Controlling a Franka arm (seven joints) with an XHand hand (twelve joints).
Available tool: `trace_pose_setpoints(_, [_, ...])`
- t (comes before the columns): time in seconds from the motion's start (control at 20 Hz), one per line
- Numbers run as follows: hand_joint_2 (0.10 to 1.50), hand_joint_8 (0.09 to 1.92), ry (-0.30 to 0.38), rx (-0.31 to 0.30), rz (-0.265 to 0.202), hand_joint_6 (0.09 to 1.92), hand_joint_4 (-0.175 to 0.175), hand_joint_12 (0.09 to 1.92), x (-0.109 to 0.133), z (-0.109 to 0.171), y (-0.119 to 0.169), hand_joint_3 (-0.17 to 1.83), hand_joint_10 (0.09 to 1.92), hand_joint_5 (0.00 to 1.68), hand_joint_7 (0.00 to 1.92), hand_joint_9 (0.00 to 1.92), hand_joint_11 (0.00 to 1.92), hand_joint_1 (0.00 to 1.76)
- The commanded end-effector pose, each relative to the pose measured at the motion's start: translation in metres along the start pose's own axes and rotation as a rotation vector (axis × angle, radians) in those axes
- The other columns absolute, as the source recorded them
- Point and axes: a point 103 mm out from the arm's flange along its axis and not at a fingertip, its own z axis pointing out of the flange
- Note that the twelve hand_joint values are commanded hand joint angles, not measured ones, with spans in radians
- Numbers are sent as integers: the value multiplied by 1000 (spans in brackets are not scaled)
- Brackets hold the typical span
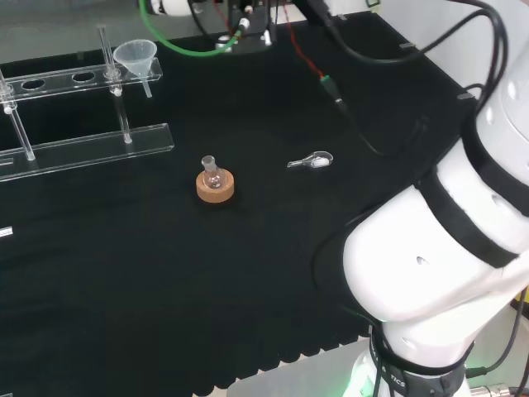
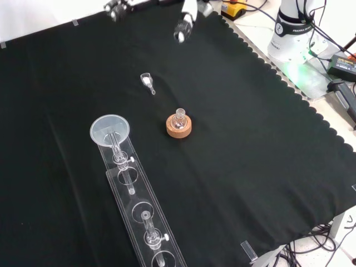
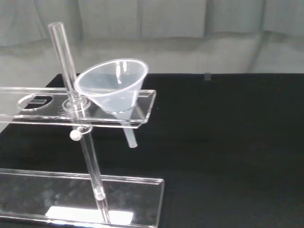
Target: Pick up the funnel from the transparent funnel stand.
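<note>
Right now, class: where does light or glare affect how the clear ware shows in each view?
Wrist view: a bright glare patch on the funnel stand base; the funnel looks bluish. Head view: green glow beneath the arm's base. Front view: funnel stand pale against black cloth.

A clear funnel (image 3: 113,85) sat in the end hole of the transparent funnel stand (image 3: 80,114), tilted, with its stem (image 3: 129,137) reaching below the upper plate. A thin clear rod (image 3: 78,121) joined this plate to the base plate (image 3: 80,197), which rested on the black cloth (image 3: 228,142).
</note>
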Motion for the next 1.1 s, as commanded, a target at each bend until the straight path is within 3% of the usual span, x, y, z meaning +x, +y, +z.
trace_pose_setpoints(0.05, [792,87,-24,16,-85,87,53,342,61,39,81,125,87,0,0,0,0,99])
trace_pose_setpoints(0.55, [794,87,-26,120,-134,87,52,338,74,97,116,122,87,0,0,0,0,101])
trace_pose_setpoints(0.65, [794,87,-28,157,-128,87,52,337,68,119,123,121,87,0,0,0,0,101])
trace_pose_setpoints(1.1, [797,87,-21,240,-84,87,51,338,42,155,127,119,87,0,0,0,0,97])
